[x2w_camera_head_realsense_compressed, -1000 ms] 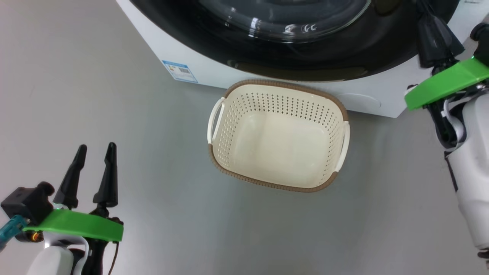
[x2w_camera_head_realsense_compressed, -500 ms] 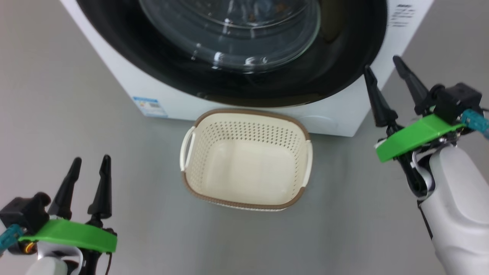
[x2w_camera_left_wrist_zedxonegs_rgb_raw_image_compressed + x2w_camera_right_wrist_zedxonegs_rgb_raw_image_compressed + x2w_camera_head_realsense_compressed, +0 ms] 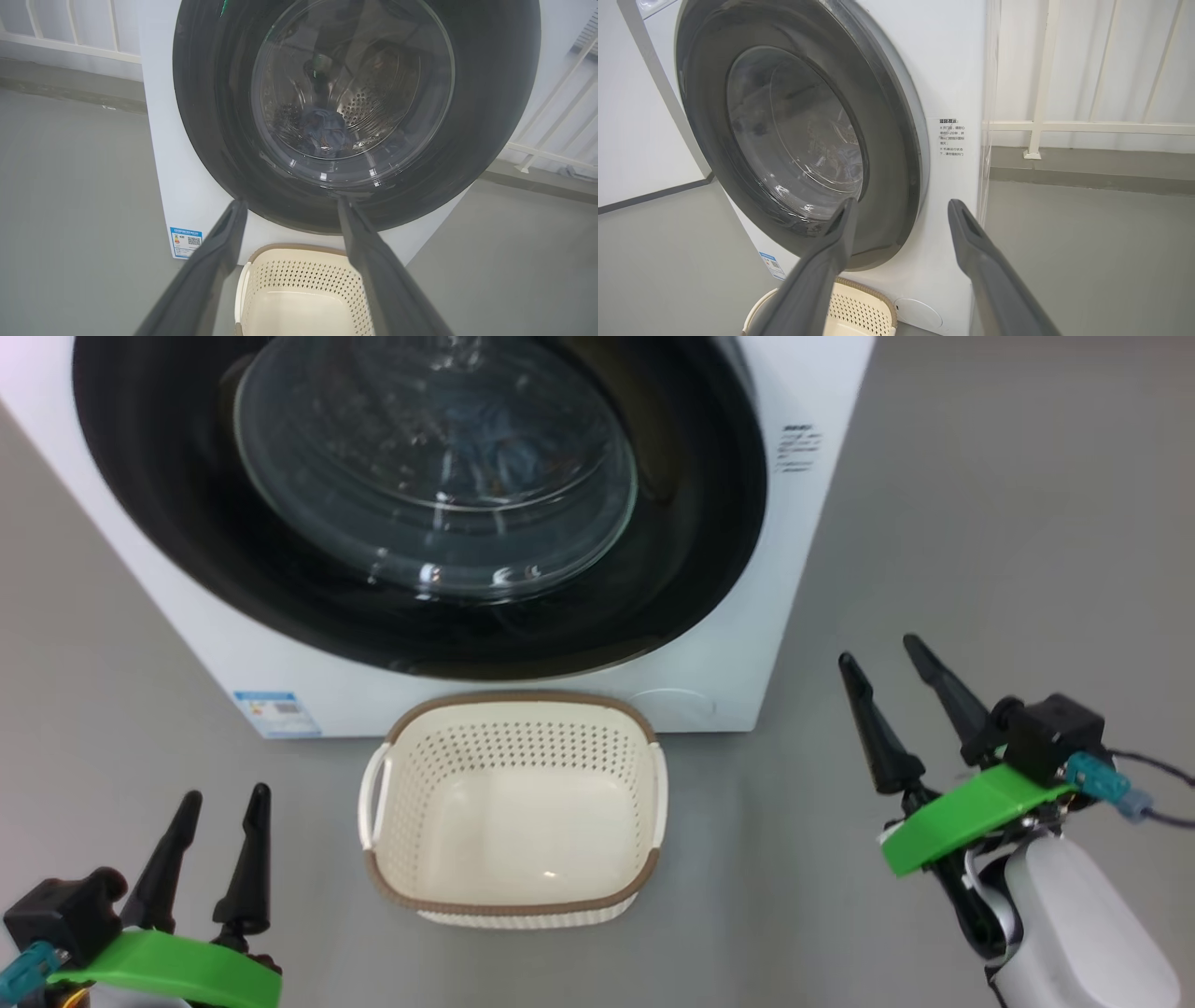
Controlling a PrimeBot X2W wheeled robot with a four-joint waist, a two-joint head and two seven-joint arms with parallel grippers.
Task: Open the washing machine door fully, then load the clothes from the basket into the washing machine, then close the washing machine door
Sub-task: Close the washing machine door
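Clothes (image 3: pixel 324 133) lie behind the glass of the shut washing machine door (image 3: pixel 691 523), above the basket (image 3: pixel 512 907) standing just before the washing machine (image 3: pixel 728 653), with left gripper (image 3: pixel 225 792) and right gripper (image 3: pixel 878 649) spread open either side of the basket.

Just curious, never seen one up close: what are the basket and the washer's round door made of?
The basket looks like smooth cream moulded plastic, with punched holes; its brown rim only imitates weave. The washing machine door has a glossy black rim, probably plastic, around a clear window with sharp highlights, likely glass.
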